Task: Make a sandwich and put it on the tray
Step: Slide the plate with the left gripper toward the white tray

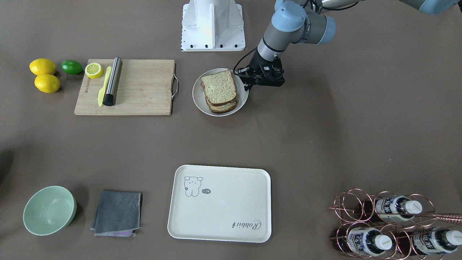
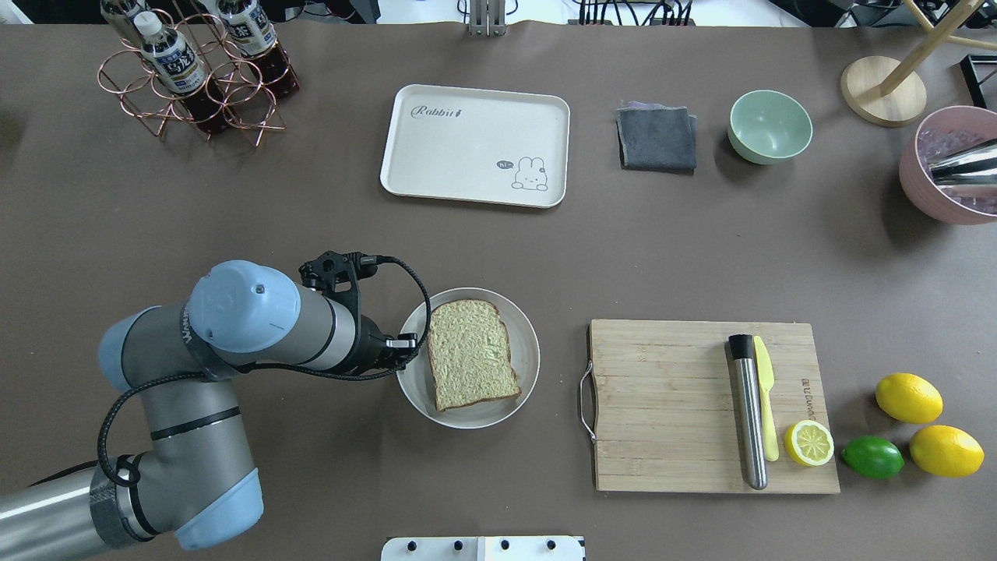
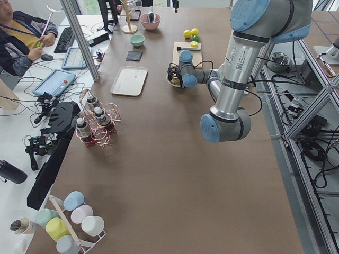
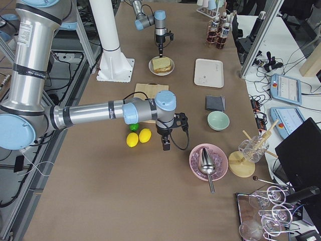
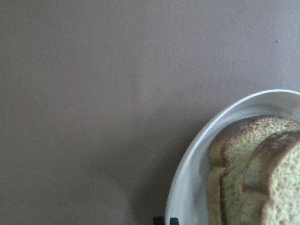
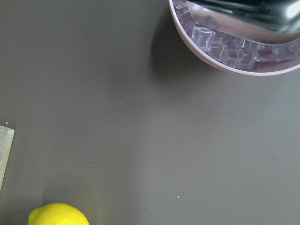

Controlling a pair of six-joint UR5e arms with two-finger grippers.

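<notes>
The sandwich, stacked bread slices with a thin pale filling edge, lies on a round white plate at mid-table; it also shows in the overhead view and the left wrist view. The cream tray with the drawing and "Rabbit" script lies bare further out. My left gripper points down at the plate's rim on my left side, its fingertips close together; I cannot tell whether they hold the rim. My right gripper hangs over bare table near the lemons; I cannot tell whether it is open or shut.
A wooden cutting board with a metal rod, a yellow knife and a lemon half lies right of the plate, lemons and a lime beyond it. A grey cloth, a green bowl, a bottle rack and a pink ice bowl stand along the far edge.
</notes>
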